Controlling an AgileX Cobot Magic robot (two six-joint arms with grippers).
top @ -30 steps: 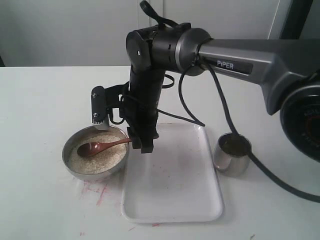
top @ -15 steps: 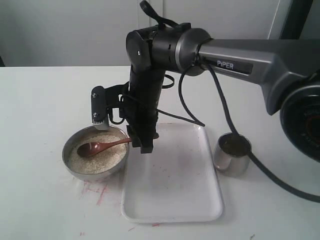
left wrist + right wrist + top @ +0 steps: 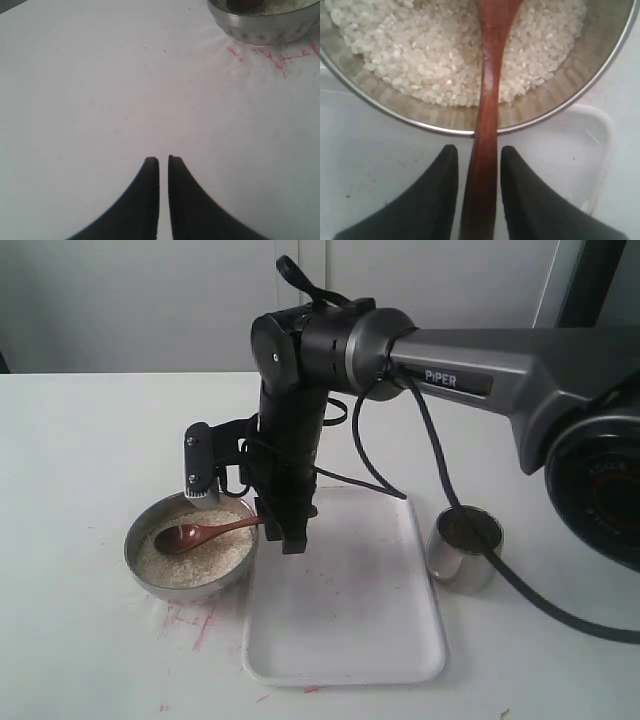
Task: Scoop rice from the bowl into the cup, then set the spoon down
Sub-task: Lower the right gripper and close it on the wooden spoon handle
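The steel bowl [image 3: 138, 552] sits at the left and holds the rice [image 3: 205, 562]. The wooden spoon [image 3: 210, 532] lies with its scoop on the rice and its handle out over the bowl's right rim. My right gripper [image 3: 281, 533] points down at the end of the handle. In the right wrist view the handle [image 3: 485, 150] runs between the fingers of the gripper [image 3: 479, 152], which stands open with a thin gap on each side. The cup [image 3: 465, 550] stands at the right, apart from the arm. My left gripper [image 3: 163, 160] is slightly open and empty, low over bare table short of the bowl [image 3: 265, 27].
A white rectangular tray [image 3: 345, 630] lies between bowl and cup, partly under the right gripper. Red scribbles [image 3: 195, 620] mark the table in front of the bowl. A black cable [image 3: 440, 480] hangs from the right arm down past the cup.
The right arm has shifted a little to the left and its gripper has sunk slightly at the handle. Spoon, bowl and cup have stayed where they were.
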